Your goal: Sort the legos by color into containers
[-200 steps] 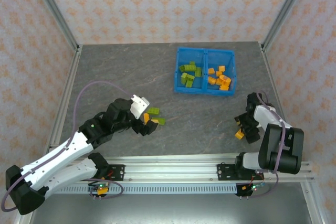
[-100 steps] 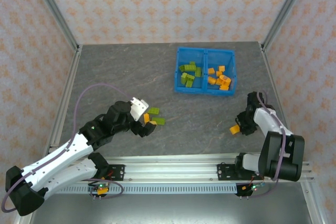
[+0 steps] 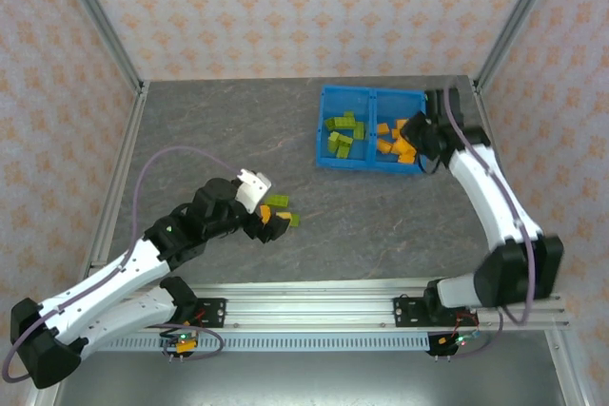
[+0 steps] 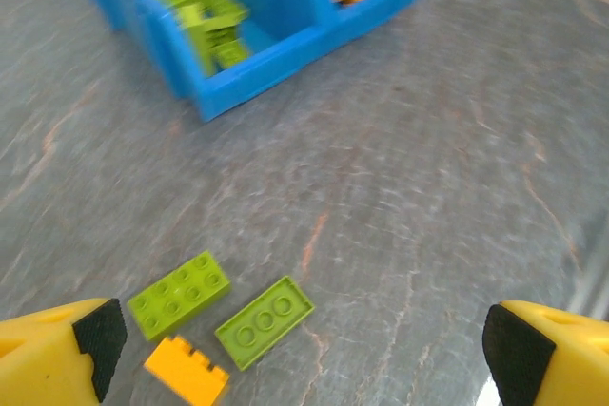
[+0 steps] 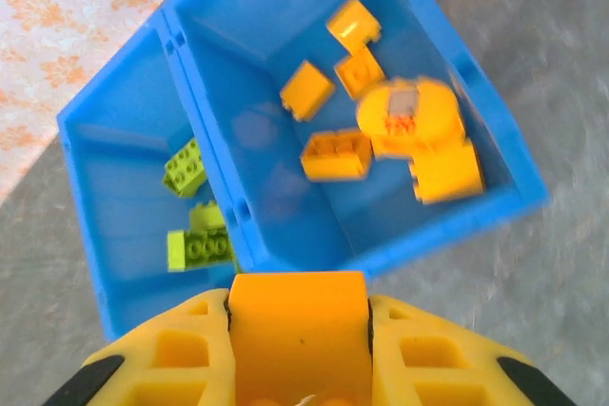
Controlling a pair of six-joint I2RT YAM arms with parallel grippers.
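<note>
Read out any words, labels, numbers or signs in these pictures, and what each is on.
None readable.
A round orange piece in the blue bin bears a small grey and red mark, too blurred to read.
The orange brick held by the right tool shows no text.

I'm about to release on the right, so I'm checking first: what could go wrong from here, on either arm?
1. The right gripper holds the held orange brick above the blue bin at its near wall, close to the divider. Released here, it might fall outside or among the binned green bricks.
2. The left gripper is open over a loose orange brick right beside a green brick. Closing could catch both.
</note>
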